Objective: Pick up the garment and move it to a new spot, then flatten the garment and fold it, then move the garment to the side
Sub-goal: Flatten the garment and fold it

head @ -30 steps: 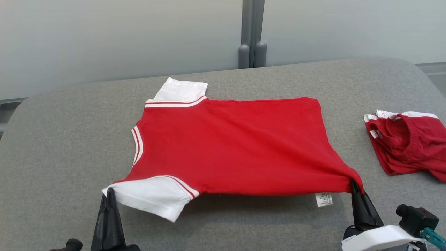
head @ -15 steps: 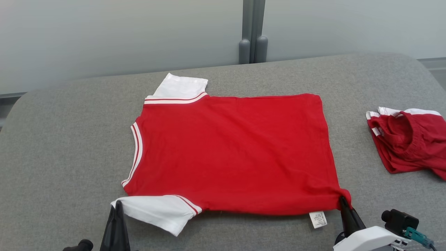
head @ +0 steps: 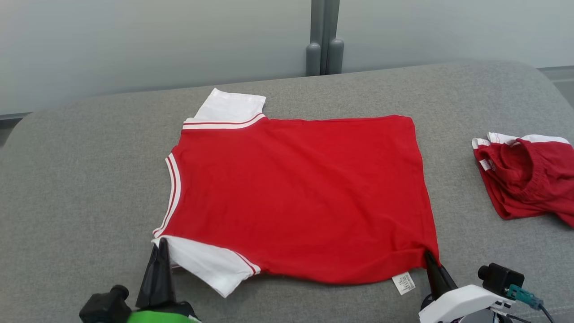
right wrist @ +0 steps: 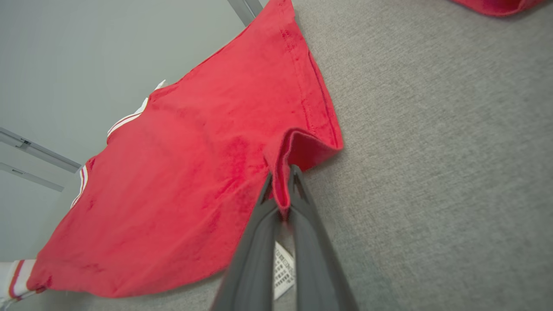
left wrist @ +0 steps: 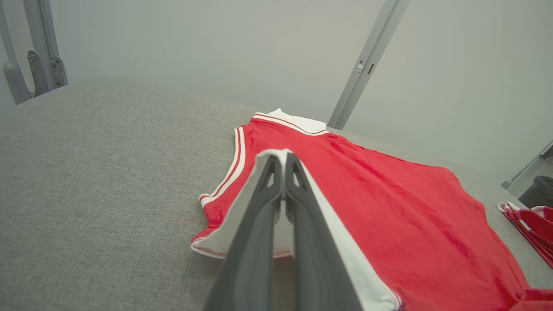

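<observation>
While the red T-shirt point(head: 296, 197) lies flat on the bench point(head: 80, 179), its sleeve edge is pinched by the left pincer point(head: 162, 244) and its hem corner by the right pincer point(head: 428, 256), red shorts point(head: 524, 179) well apart rightward.

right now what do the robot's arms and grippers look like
The left gripper and right gripper each have two long dark grey tapering fingers with cut-out tips. Behind the left: green shell, black knob. Behind the right: white shell, black camera, teal plug, dark cable.
</observation>
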Robot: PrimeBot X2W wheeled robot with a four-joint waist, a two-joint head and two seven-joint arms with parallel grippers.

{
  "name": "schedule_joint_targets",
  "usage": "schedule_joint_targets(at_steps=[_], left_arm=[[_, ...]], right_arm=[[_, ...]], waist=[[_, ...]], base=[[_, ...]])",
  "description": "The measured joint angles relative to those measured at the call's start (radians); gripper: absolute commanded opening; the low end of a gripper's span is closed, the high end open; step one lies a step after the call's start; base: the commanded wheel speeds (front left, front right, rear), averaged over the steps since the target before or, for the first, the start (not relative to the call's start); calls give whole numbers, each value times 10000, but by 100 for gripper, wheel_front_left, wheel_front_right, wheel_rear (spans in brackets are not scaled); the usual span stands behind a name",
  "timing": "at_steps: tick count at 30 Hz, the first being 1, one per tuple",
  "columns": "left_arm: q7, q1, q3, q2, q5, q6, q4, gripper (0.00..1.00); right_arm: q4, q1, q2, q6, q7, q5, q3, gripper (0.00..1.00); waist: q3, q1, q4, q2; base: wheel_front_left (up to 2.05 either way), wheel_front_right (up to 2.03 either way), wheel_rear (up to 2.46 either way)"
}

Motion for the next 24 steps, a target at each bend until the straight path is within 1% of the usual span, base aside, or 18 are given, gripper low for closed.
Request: schedule_joint_targets(at_steps=[6,13,18,24], left_arm=[[-2,-995,-75,0,-54,-134,449,0],[-15,-2712,-123,0,-209,-240,1515,0],[-15,-3931,-180,-2,-439,-259,2614,0],[-15,-4914,-17,-4,-568,-121,3795,0]], right_arm=[[-86,-213,8,0,217,686,140,0],[-196,-949,10,0,520,1358,138,0],[221,-1658,8,-2,704,1563,92,0],[700,-2412,13,0,625,1733,362,0]], waist=[[172,0,-81,0],[565,0,-236,0],[959,0,-365,0],[1422,0,-558,0]], base=[[0,0,0],[0,0,0],[0,0,0],[0,0,0]])
